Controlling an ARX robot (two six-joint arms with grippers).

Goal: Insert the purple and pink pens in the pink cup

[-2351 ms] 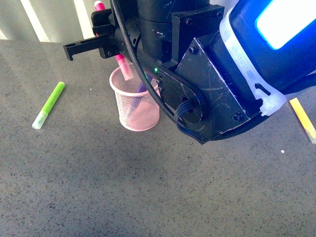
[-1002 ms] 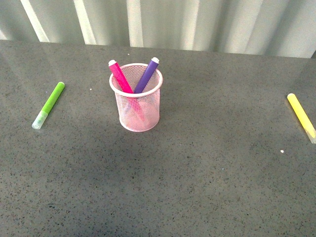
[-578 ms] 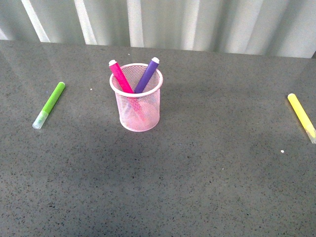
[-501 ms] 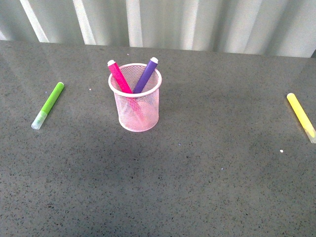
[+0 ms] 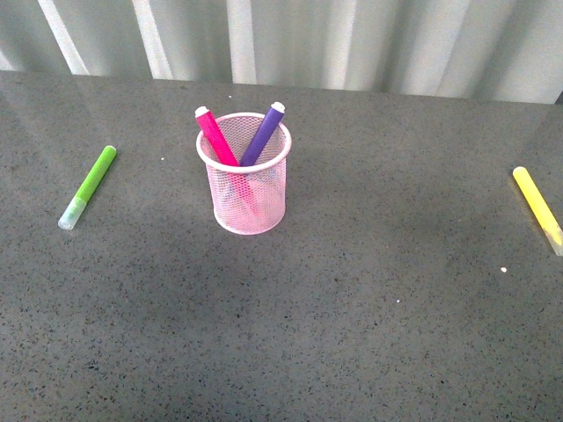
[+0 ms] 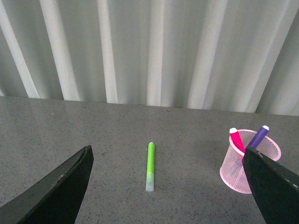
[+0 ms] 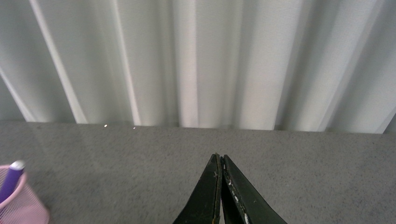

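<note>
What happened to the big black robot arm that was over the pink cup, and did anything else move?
The arm let go of the pink pen and pulled away; it no longer shows in the front view. The pink pen now stands in the pink cup, leaning beside the purple pen. The cup, the green marker and the yellow marker stayed put.

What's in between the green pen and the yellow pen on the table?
In the front view, the pink cup stands between the green pen and the yellow pen, holding the pink pen and purple pen.
</note>
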